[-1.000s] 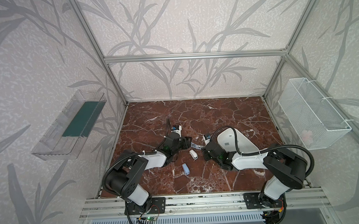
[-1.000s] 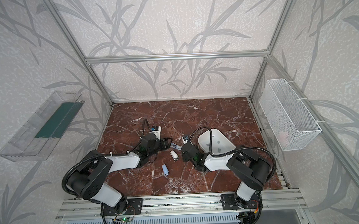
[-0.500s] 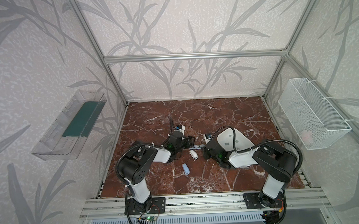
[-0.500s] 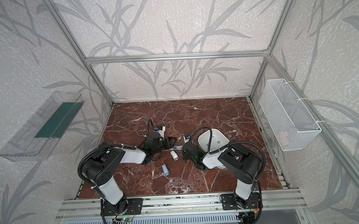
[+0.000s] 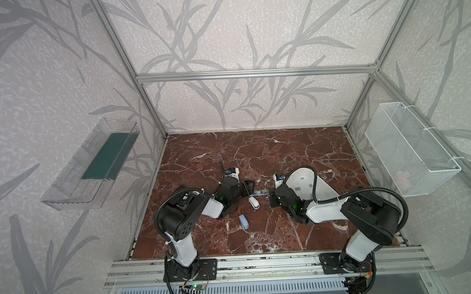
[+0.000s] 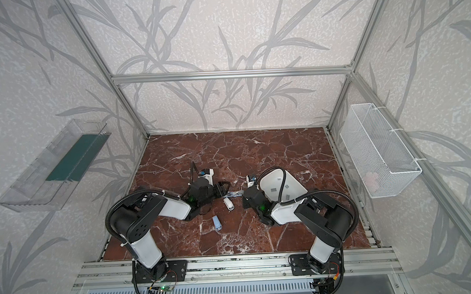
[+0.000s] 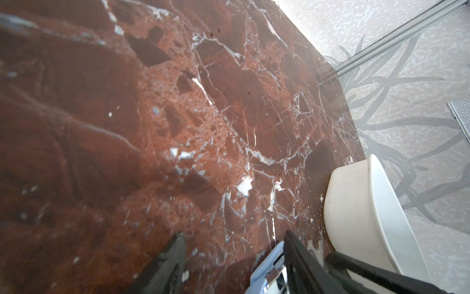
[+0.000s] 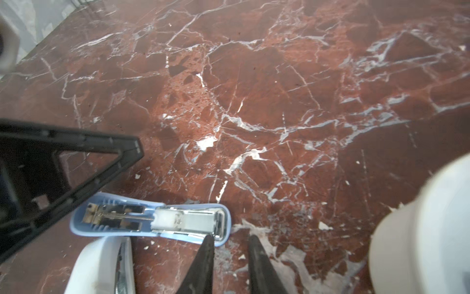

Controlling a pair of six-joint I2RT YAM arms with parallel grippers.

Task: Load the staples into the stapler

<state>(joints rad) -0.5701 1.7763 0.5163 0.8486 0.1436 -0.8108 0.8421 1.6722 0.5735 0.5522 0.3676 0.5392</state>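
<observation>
Here, both grippers meet at the opened blue stapler (image 8: pixel 152 219).
The right gripper's (image 8: pixel 229 240) jaws stand narrowly apart, empty, one tip touching the stapler's front end; the left gripper (image 7: pixel 234 233) opposite is spread wide, the stapler's rear against one finger. The staples (image 5: pixel 297 189) lie in the white tray (image 5: pixel 326 192) just beside the right gripper.

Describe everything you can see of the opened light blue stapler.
The light blue plastic stapler lies opened, apparently on the red marble table, its shiny metal magazine facing up: spring, white pusher, silvery front. One finger of the left gripper overlaps its rear; a right gripper fingertip meets its front. A white plastic piece lies beside it.
</observation>
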